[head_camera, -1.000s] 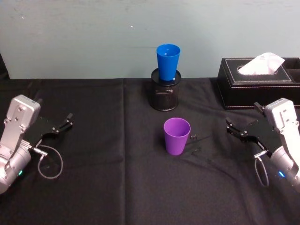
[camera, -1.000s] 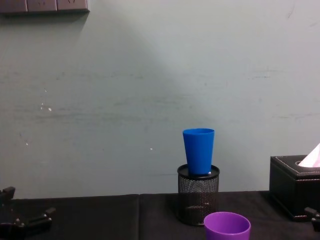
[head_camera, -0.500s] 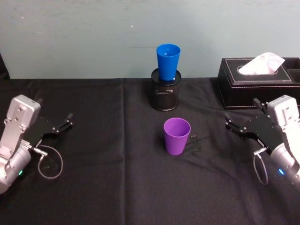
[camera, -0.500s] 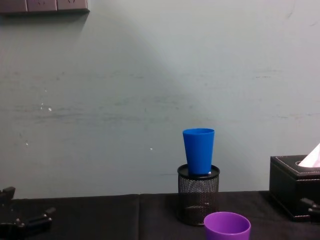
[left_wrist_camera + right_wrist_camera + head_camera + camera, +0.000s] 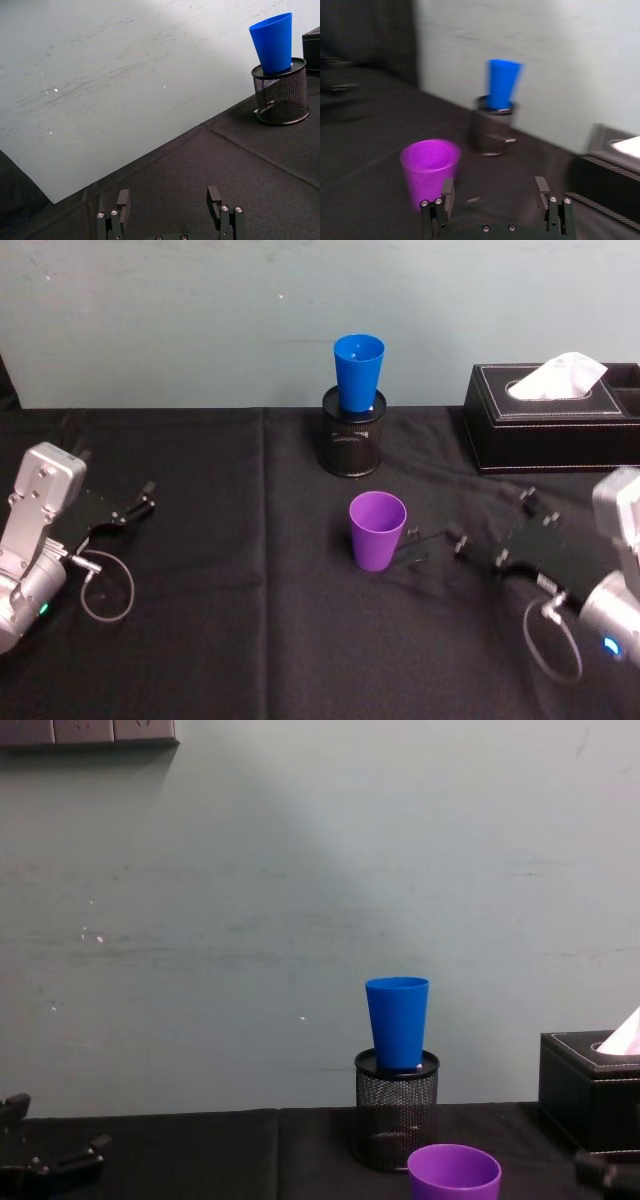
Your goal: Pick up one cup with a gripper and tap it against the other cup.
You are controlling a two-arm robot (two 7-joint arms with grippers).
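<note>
**First:** Head view, right side: what is that claw doing?

**Second:** The right gripper (image 5: 494, 518) sits low over the black tablecloth (image 5: 220, 620), near the purple cup (image 5: 377, 530), on the cup's right. It points toward the cup without touching it. The jaws are spread wide, released, with nothing between them.

**First:** And from its own wrist?

**Second:** The fingers (image 5: 448, 190) stand well apart. The purple cup is upright on the cloth just ahead of one of them, outside the gap.

**First:** Where is the blue cup (image 5: 358, 370)?

**Second:** Farther back near the wall, standing upright on top of the black mesh pen holder (image 5: 352, 445), straight behind the purple one. A black tissue box (image 5: 550, 430) sits at the far right.

**First:** The left gripper (image 5: 140, 502)?

**Second:** It is at the left edge, jaws likewise spread, gripping nothing.
</note>
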